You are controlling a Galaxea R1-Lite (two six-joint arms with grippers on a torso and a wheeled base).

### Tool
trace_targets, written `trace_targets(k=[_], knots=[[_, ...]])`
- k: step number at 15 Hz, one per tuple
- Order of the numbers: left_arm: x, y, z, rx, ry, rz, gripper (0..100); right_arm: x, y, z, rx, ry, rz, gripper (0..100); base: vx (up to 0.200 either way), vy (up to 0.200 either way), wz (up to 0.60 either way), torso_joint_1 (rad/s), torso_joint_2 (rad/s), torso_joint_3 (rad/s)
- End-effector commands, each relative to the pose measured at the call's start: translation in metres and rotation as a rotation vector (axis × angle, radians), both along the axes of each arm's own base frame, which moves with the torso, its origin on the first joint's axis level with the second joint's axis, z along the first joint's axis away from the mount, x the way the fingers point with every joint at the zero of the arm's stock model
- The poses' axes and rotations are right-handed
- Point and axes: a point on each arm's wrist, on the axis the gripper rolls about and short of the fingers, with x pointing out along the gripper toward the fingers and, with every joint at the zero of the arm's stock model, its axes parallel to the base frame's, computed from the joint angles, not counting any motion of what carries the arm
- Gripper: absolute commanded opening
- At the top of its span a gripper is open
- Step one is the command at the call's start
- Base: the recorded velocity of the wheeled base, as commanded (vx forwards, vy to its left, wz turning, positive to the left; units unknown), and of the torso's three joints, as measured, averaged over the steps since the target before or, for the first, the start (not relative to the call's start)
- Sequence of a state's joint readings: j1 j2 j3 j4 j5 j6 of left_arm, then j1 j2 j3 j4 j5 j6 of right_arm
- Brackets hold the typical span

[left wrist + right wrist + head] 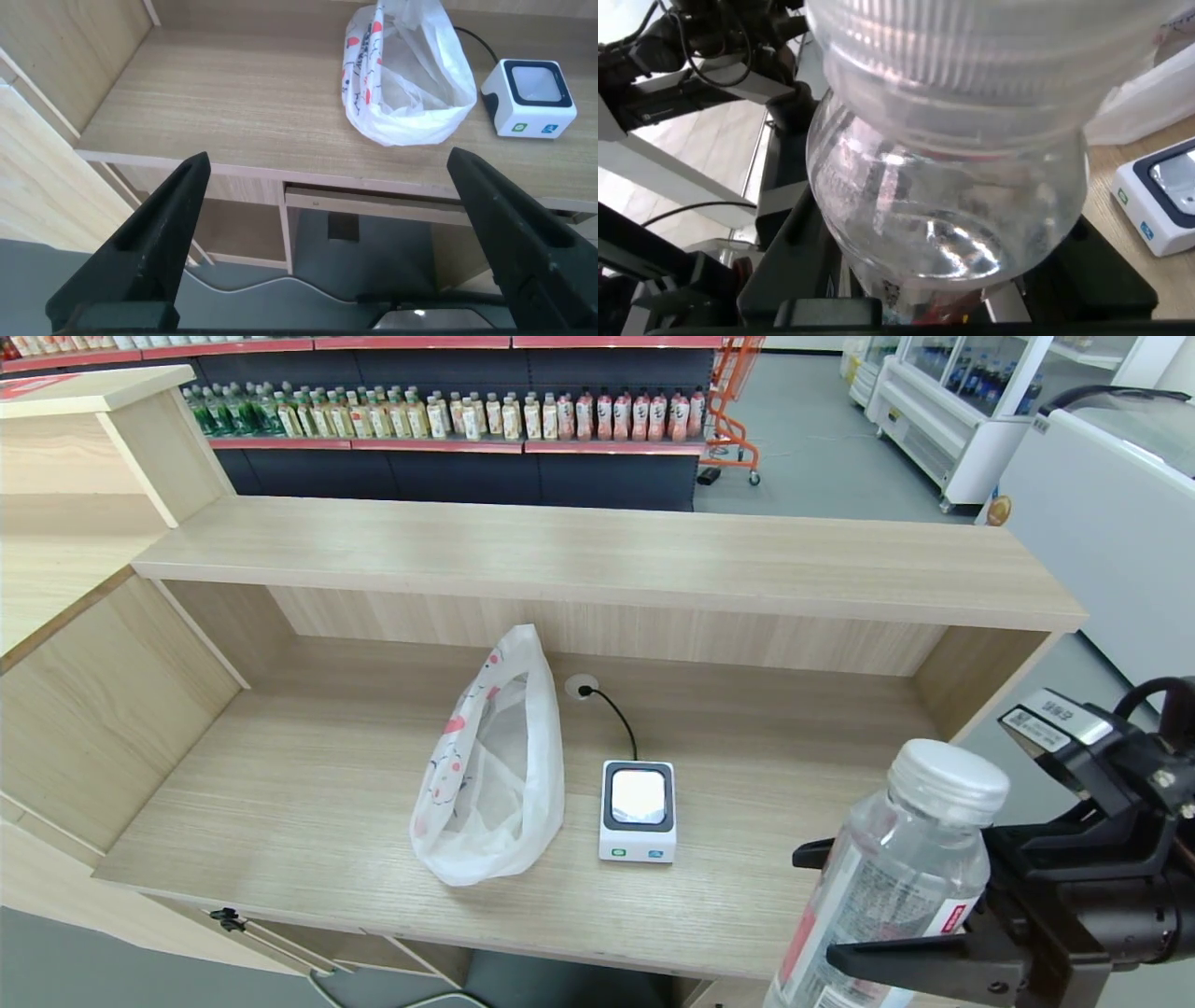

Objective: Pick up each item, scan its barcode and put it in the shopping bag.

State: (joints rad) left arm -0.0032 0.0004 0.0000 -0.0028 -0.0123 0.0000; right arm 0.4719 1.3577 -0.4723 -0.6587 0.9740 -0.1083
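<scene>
My right gripper (868, 905) is shut on a clear water bottle (892, 877) with a white cap, holding it upright off the counter's front right corner. In the right wrist view the bottle (948, 187) looms close, cap toward the camera. A white shopping bag (490, 765) with red print lies open on the wooden counter (280, 803), and the white barcode scanner (638, 809) sits just right of it. My left gripper (327, 243) is open, held high in front of the counter's edge, with the bag (406, 75) and scanner (528, 96) farther off.
A raised wooden ledge (597, 555) runs along the back of the counter, with side walls at both ends. The scanner's black cable (616, 714) runs to a hole behind it. Shelves of bottled drinks (448, 415) and freezers (1102, 485) stand beyond.
</scene>
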Motion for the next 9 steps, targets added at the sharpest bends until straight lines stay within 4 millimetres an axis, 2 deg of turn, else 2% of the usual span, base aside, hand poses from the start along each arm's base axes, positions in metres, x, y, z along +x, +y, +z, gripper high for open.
trace_targets(k=[1, 6, 9], knots=[[0.000, 0.000, 0.000, 0.000, 0.001, 0.000, 100, 0.001, 0.001, 0.000, -0.001, 0.001, 0.002, 0, 0.000, 0.000, 0.00, 0.000, 0.00, 0.000], [0.000, 0.000, 0.000, 0.000, -0.001, 0.000, 100, 0.000, 0.005, 0.012, 0.029, 0.047, 0.014, 0, 0.000, 0.000, 0.00, 0.000, 0.00, 0.000], [0.000, 0.000, 0.000, 0.000, -0.001, 0.000, 100, -0.002, 0.008, 0.010, 0.026, 0.058, 0.045, 0, 0.000, 0.000, 0.00, 0.000, 0.00, 0.000]])
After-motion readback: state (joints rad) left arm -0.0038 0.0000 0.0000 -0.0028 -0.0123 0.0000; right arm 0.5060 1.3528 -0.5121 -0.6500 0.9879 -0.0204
